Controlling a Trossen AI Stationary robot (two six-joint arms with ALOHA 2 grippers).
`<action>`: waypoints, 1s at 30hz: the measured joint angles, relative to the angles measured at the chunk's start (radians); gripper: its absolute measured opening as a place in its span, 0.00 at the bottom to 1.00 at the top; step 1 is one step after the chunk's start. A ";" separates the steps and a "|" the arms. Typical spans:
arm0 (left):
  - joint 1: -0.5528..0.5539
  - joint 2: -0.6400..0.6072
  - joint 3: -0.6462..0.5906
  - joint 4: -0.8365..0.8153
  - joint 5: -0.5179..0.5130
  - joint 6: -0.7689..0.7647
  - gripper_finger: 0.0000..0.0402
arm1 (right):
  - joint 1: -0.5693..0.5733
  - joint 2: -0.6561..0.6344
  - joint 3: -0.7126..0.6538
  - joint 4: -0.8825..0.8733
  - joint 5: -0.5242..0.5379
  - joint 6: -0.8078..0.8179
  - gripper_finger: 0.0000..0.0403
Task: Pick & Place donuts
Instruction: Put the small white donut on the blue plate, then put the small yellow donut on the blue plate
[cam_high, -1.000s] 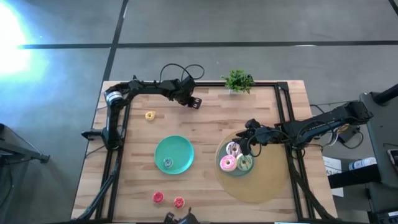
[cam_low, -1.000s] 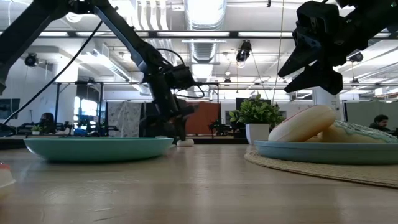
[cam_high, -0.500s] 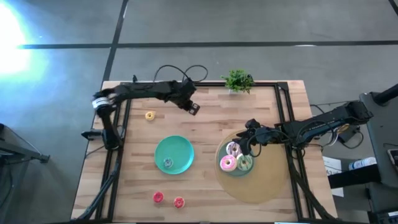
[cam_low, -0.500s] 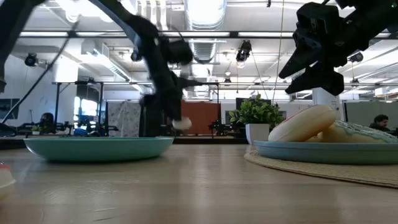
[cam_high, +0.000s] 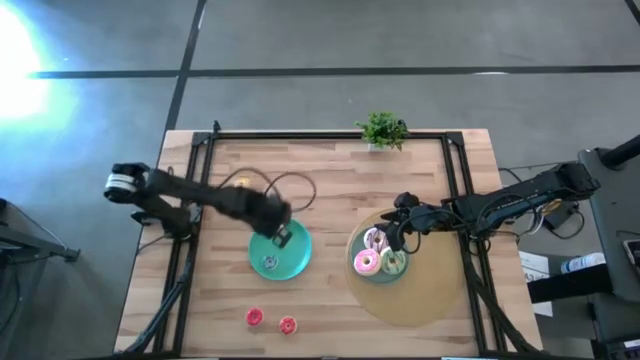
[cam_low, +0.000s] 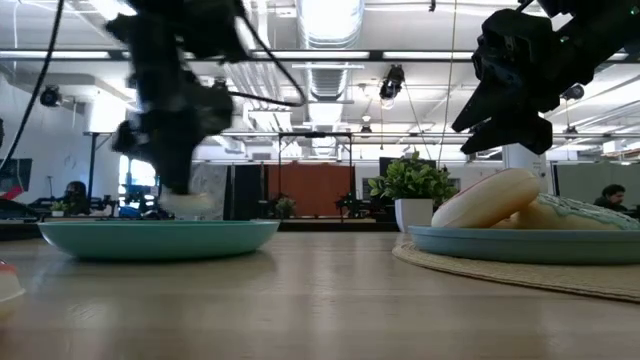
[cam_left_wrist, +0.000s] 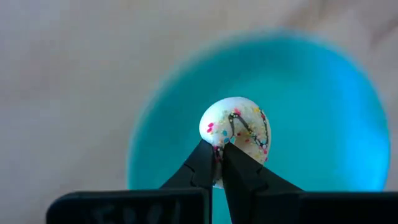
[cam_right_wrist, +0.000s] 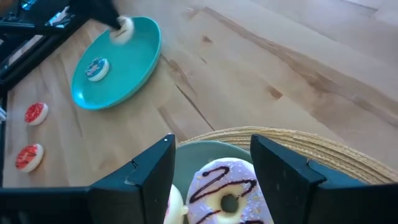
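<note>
My left gripper (cam_high: 281, 236) is over the small teal plate (cam_high: 296, 262), shut on a tiny cream sprinkled donut (cam_left_wrist: 237, 132). A tiny blue donut (cam_high: 268, 263) lies flat on that plate. Two tiny red donuts (cam_high: 254, 317) (cam_high: 288, 325) lie on the table near its near edge. My right gripper (cam_high: 400, 226) hovers open over the far side of the second plate (cam_low: 470, 242), touching nothing. That plate carries the three larger donuts: white-pink (cam_right_wrist: 227, 193), pink (cam_high: 366, 263) and green (cam_high: 394, 262). My left gripper pinches the cream donut between its two fingers (cam_left_wrist: 211, 167) at the ring's edge (cam_left_wrist: 219, 149), with most of the donut sticking out past the fingertips. The fingers point down at the plate. In the low view the donut (cam_low: 187, 203) hangs just above the plate's rim.
The second plate rests on a round woven mat (cam_high: 425, 295) on the table's right half. A small potted plant (cam_high: 382, 130) stands at the far edge. Bare wood lies between the two plates and along the far side.
My left gripper lifted the cream donut off the table near the far edge and swung it toward the near edge, ending over the small teal plate. It shut just before the lift.
</note>
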 joint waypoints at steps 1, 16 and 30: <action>-0.035 -0.012 -0.025 0.005 -0.012 -0.052 0.00 | 0.000 0.000 -0.001 0.001 0.000 -0.007 0.50; -0.155 -0.025 -0.097 -0.006 -0.048 -0.338 0.20 | 0.000 0.000 -0.005 0.003 -0.003 -0.045 0.50; 0.009 -0.107 0.061 -0.439 -0.317 -0.330 0.26 | 0.000 0.000 -0.005 0.002 -0.012 -0.033 0.50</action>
